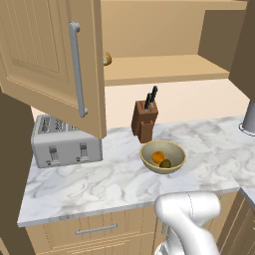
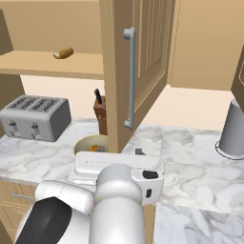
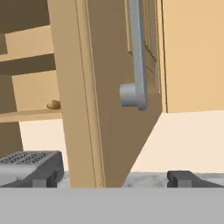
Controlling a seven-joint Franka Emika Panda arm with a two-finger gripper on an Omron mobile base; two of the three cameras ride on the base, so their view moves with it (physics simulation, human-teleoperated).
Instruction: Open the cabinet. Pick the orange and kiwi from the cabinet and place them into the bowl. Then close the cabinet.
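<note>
Standing open, the cabinet (image 1: 55, 64) has its door edge between the spread jaws of the gripper (image 3: 111, 177), while the orange (image 1: 158, 157) and kiwi (image 1: 166, 163) lie in the bowl (image 1: 149, 149) on the marble bench (image 1: 99, 184).

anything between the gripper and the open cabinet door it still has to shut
Nothing visible. In the hand view the open gripper faces the edge of the cabinet door with bare air between. The orange and kiwi already lie in the bowl.
</note>
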